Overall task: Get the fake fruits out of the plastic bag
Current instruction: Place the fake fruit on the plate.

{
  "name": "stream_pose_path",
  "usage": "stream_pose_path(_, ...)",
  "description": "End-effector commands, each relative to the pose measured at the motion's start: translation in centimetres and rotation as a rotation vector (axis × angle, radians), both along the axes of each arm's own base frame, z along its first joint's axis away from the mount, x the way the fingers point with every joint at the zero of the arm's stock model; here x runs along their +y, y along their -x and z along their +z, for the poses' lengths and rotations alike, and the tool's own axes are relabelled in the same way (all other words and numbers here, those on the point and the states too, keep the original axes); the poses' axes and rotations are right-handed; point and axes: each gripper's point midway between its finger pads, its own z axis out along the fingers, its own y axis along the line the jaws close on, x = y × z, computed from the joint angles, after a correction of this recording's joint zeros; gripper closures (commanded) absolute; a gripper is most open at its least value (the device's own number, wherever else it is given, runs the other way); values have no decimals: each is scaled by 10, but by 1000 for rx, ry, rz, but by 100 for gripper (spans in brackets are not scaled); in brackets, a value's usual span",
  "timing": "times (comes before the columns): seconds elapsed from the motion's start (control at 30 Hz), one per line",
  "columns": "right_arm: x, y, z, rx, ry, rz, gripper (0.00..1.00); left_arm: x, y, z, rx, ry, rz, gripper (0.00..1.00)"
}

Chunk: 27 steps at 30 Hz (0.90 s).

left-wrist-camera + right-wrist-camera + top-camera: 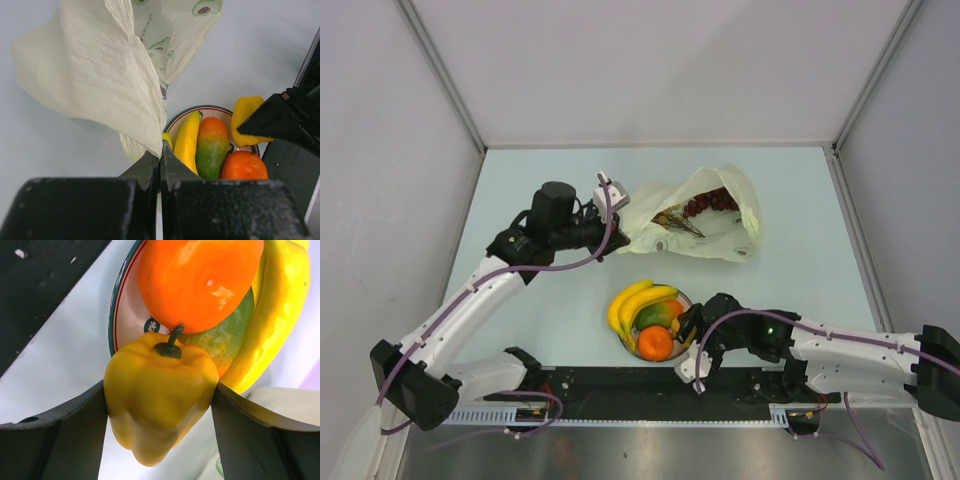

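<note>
Placing step: right end effector (pixel 160 435) pinches yellow pepper (pixel 155 385) at the plate (pixel 126 320) rim, release next; left end effector (pixel 160 156) clamps plastic bag (pixel 95 65).

From above and behind the arm bases (pixel 520 372) we look down on the whole table (pixel 800 200). Our left wrist view runs along the left fingers (pixel 142 172), close to the plastic bag (pixel 95 75), toward the plate (pixel 210 107). Our right wrist view sits right against the yellow pepper (pixel 155 390) between the right fingers (pixel 60 430). All three share the plate.
</note>
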Motion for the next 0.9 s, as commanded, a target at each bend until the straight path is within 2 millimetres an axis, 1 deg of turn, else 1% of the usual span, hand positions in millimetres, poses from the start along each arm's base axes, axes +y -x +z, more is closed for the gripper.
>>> stream_pose_path(0.0,3,-5,1,-93,-14,56,61,-5,-1,10,-2,47,-12,100)
stream_pose_path(0.13,-2,-1,-6,-95,-4,79,60,-6,-1,8,10,51,-13,100)
stream_pose_path(0.2,0,0,-3,-105,-25,88,60,-6,-1,7,14,51,-12,100)
stream_pose_path(0.27,-2,1,-6,-109,-24,94,60,-6,-1,7,15,53,-9,100)
stream_pose_path(0.4,0,1,-6,-134,-50,112,59,-6,-2,6,21,56,-10,100)
stream_pose_path(0.6,3,2,-12,-159,-76,137,54,-8,-3,4,34,59,-6,100)
stream_pose_path(0.67,7,3,-10,-165,-100,149,52,-8,-4,4,36,61,-5,100)
stream_pose_path(0.8,9,3,-12,-172,-117,157,43,-9,-5,4,43,62,-5,100)
stream_pose_path(0.87,8,3,-13,-175,-121,155,41,-9,-5,4,44,62,-4,100)
